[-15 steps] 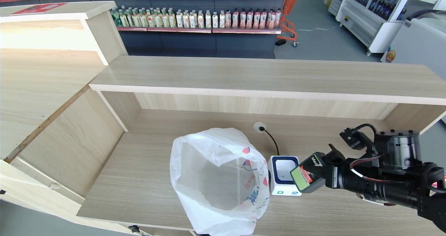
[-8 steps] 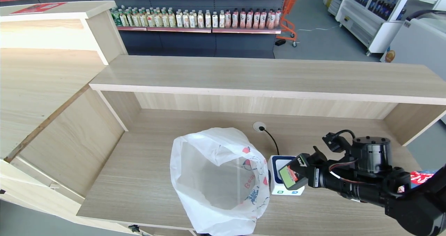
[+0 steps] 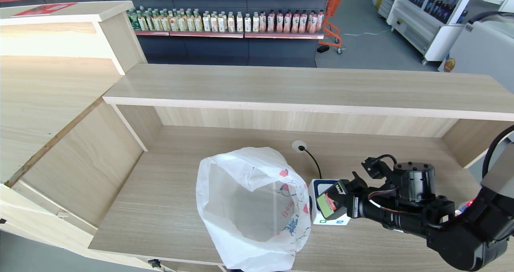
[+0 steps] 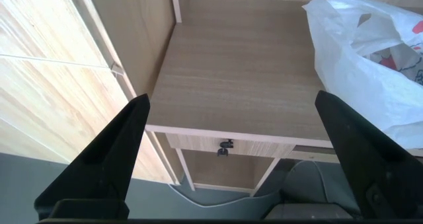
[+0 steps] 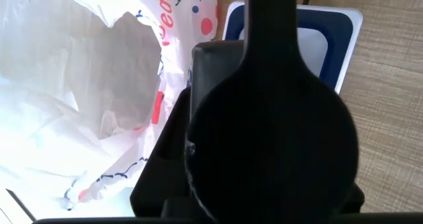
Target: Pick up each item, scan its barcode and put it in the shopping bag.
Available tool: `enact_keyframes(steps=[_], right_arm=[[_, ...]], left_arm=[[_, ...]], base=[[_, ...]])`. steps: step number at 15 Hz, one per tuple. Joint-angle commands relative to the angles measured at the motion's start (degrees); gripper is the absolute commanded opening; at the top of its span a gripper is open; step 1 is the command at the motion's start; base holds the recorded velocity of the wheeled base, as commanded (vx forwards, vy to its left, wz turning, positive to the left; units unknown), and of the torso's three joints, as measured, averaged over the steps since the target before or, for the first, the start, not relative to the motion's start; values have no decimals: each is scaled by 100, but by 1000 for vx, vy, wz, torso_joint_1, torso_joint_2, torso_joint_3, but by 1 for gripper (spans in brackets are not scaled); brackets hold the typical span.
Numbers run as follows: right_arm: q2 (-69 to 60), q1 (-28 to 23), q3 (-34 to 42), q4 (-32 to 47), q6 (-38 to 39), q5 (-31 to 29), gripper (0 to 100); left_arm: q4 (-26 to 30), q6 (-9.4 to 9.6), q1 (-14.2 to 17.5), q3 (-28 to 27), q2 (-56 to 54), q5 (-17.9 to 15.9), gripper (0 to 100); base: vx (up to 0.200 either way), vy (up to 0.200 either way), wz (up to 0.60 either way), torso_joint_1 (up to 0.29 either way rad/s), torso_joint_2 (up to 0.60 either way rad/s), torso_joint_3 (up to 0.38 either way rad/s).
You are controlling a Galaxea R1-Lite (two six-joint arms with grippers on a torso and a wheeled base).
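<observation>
Holding: the right gripper (image 3: 341,196) is clamping a small dark box (image 3: 326,205), its fingers closed in to the box's width and pressing on opposite sides.
Box: it is hanging in the air, tilted, with its green-labelled face turned toward the near left. It is hovering over the scanner (image 3: 321,220) and just beside the right wall of the shopping bag (image 3: 249,208). Whether it is touching the plastic cannot be told.
Right wrist view: the box (image 5: 215,69) is showing as a dark block ahead of the gripper's silhouette, with the scanner (image 5: 337,45) beneath it and the bag's open mouth (image 5: 86,85) alongside.
Left gripper (image 4: 232,98): its fingers (image 4: 106,164) are standing wide apart and gripping nothing. It is hanging above the near edge of the counter (image 4: 231,65), well apart from the box, with the bag (image 4: 370,59) off to one side.
Shopping bag: white, thin plastic with red and blue print, it is standing open-mouthed on the counter (image 3: 160,199), with its right side crowding the scanner.
Scanner: a white block with a dark blue window, it is sitting on the counter to the right of the bag.
Cable (image 3: 313,159): it is running from the scanner back to a round hole (image 3: 299,146) in the counter.
</observation>
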Motion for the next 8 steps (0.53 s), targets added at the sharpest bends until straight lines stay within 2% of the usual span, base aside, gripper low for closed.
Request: enact_keyframes(steps=[1, 8], right_arm=[[113, 26, -112, 11, 8, -1, 0], [324, 18, -323, -15, 25, -10, 0]], left_arm=[[0, 0, -2, 0, -2, 4, 100], [0, 0, -2, 0, -2, 4, 100]], base=[[0, 0, 0, 0, 0, 0], [0, 0, 0, 0, 0, 0]])
